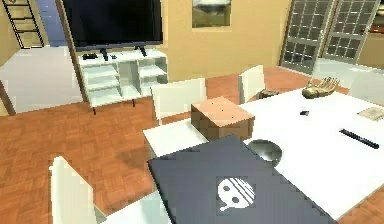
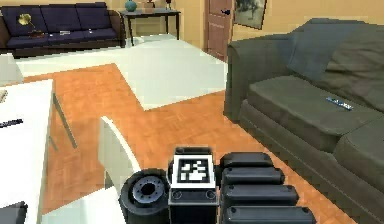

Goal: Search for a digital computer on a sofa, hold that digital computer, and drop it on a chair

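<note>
Orange-brown floor (image 2: 90,100) runs between a grey sofa (image 2: 300,95) on the arm side view's right and a navy sofa (image 2: 60,22) far off at top left. On the grey sofa's seat lies a small flat item (image 2: 338,101), too small to say it's a computer.

The one clear machine is a closed dark laptop (image 1: 240,185), seen against the white table (image 1: 320,135) at the bottom of the forward view, not on a sofa. A brown box (image 1: 222,118) sits just beyond it, and white chairs (image 1: 180,98) stand by the table edge.

Handling, my guess: stiff slab, moderate wt, smooth lid so prob slippery, and the hinge and screen are fragile. Best taken at a long edge near the middle and kept level, w/ no yanking by a corner.

My arm (image 2: 255,190) sits short at the arm side view's bottom edge, segments stacked, w/ a marker square (image 2: 192,168) facing up. The gripper (image 2: 145,196) is a dark round body left of that. I can't make out the fingers, so can't tell their state or whether it holds anything.
</note>
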Controlling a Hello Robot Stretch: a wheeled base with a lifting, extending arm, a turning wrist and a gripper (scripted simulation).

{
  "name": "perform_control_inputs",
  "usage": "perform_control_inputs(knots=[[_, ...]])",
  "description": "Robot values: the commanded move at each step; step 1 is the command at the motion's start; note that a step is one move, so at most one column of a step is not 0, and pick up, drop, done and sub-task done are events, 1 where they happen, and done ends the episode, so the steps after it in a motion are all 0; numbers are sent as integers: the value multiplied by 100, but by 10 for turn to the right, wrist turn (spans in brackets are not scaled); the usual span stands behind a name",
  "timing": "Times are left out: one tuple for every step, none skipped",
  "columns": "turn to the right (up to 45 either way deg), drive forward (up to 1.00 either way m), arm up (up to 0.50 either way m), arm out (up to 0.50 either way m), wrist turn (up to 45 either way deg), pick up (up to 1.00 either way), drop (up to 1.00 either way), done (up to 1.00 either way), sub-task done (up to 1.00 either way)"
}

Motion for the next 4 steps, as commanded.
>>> perform_control_inputs(knots=[[0, 0, 0, 32, 0, 0, 0, 0, 0], [0, 0, 0, 0, 390, 0, 0, 0, 0], [0, 0, -32, 0, 0, 0, 0, 0, 0], [0, 0, -50, 0, 0, 0, 0, 0, 0]])
